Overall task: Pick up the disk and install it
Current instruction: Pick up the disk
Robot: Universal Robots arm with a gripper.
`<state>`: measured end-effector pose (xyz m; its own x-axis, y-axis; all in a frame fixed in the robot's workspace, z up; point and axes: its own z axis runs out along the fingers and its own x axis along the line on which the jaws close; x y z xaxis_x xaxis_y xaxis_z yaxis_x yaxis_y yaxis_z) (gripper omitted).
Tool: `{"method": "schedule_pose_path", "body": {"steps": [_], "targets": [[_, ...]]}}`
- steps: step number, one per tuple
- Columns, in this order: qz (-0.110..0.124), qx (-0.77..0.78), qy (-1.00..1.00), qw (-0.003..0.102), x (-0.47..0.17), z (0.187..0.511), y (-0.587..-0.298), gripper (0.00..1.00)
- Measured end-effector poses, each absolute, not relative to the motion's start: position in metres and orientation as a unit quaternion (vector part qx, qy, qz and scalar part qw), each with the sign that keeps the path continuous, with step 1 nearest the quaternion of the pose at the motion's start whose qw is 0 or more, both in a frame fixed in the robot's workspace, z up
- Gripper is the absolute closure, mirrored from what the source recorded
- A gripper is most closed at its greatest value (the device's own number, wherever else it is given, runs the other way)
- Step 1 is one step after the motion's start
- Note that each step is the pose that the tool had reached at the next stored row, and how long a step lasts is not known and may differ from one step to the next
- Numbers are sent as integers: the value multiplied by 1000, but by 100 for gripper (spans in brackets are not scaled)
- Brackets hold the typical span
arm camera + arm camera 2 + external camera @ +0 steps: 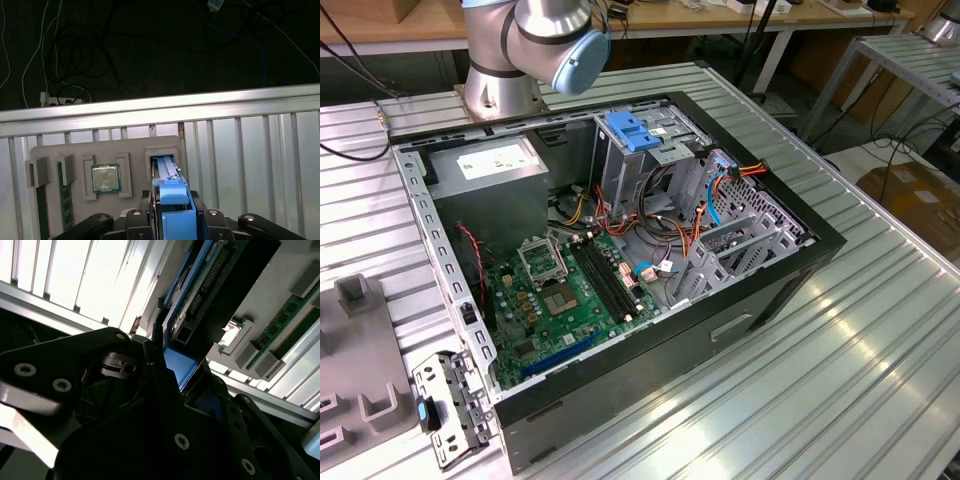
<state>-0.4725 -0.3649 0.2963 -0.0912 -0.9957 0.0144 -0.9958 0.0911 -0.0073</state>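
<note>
Standing on edge between the jaws, the rectangular metal disk in blue plastic carrier rails (pixel 167 170) sits in a slot of the flat grey plastic holder plate (pixel 135 145). The black two-finger gripper (pixel 175 205) pinches its blue rail from both sides. Beside the jaws, a square silver processor chip (pixel 105 178) lies in its own pocket; beyond them stretches the ribbed aluminium table (pixel 240 160).

One robot arm (pixel 535 40), one open computer case (pixel 650 375), one processor chip (pixel 105 178), one disk (pixel 174 192)

Ribbed aluminium tabletop (pixel 860 340) with bright glare, wooden workbench (pixel 700 22) beyond, dark floor (pixel 150 50) strewn with cables (pixel 75 91)
</note>
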Motion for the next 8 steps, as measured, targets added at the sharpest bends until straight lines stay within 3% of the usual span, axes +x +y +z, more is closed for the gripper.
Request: {"method": "schedule_pose_path", "body": {"steps": [8], "targets": [[8, 674, -739, 2, -473, 295, -365, 58]]}}
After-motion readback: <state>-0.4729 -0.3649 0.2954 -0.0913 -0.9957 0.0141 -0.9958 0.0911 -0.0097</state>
